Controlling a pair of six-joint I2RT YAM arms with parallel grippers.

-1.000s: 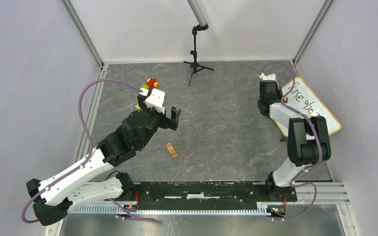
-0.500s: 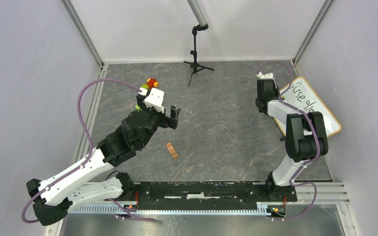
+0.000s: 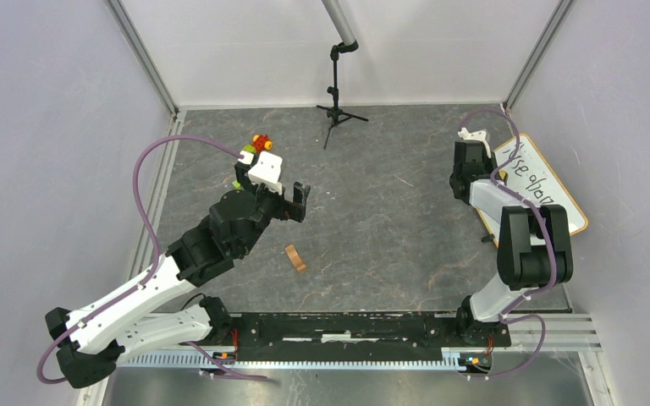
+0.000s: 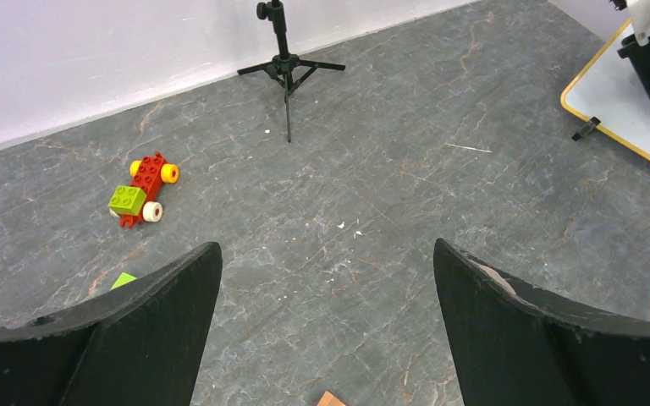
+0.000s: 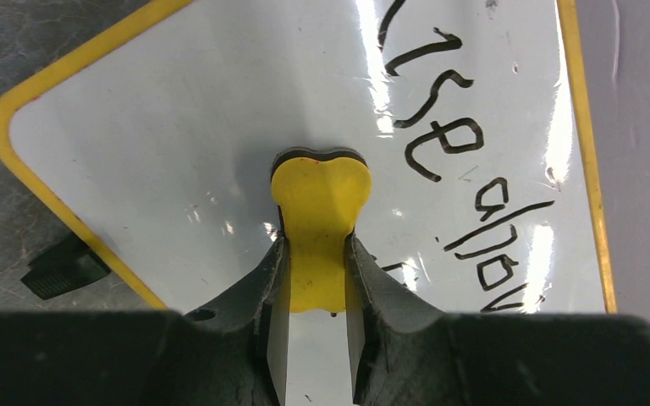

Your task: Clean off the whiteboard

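Observation:
The whiteboard (image 3: 548, 188) lies at the far right with a yellow-tan frame and dark handwriting (image 5: 440, 127). It also shows in the right wrist view (image 5: 178, 144) and the left wrist view (image 4: 635, 110). My right gripper (image 5: 315, 245) is shut on a yellow eraser (image 5: 320, 194) that rests against the board's white face, left of the writing. In the top view the right gripper (image 3: 470, 159) is at the board's left edge. My left gripper (image 3: 292, 203) is open and empty above the table's middle left, as the left wrist view (image 4: 326, 254) also shows.
A red toy car with yellow wheels (image 3: 259, 142) (image 4: 145, 190) and a green brick (image 4: 123, 279) lie at the back left. A small black tripod (image 3: 336, 101) stands at the back. A small wooden piece (image 3: 294, 257) lies mid-table. A black clip (image 5: 63, 271) sits under the board's edge.
My right gripper with the eraser shifted slightly left, then right across the board's left part. No less writing shows there in the top view. The left arm has not moved.

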